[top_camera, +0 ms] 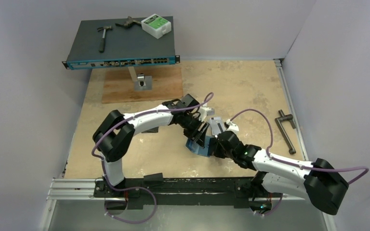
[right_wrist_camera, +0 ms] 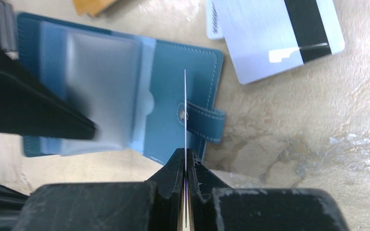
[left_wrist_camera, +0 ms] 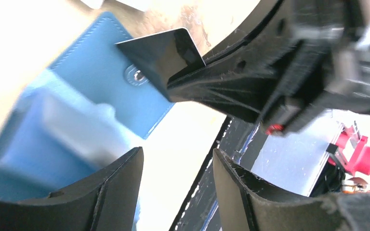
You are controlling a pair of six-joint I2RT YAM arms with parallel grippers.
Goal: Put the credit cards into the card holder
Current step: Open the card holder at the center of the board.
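The teal card holder (right_wrist_camera: 166, 86) lies open on the table, its pale glossy pockets (right_wrist_camera: 106, 82) on the left and its snap stud (right_wrist_camera: 182, 114) on the right. It also shows in the top view (top_camera: 196, 147) and the left wrist view (left_wrist_camera: 91, 72). My right gripper (right_wrist_camera: 185, 161) is shut on a credit card (right_wrist_camera: 185, 106), seen edge-on, standing over the holder near the stud. My left gripper (left_wrist_camera: 178, 185) is open and empty, with one finger (right_wrist_camera: 29, 101) over the pockets. A silver card with a dark stripe (right_wrist_camera: 274, 38) and an orange card (right_wrist_camera: 91, 6) lie beyond the holder.
A network switch (top_camera: 123, 45) on a stand at the back left carries a hammer (top_camera: 103, 36) and a white-green box (top_camera: 156, 25). A wooden board (top_camera: 142, 89) lies under it. A black tool (top_camera: 286, 130) lies at the right. A metal rail (top_camera: 77, 185) runs along the near edge.
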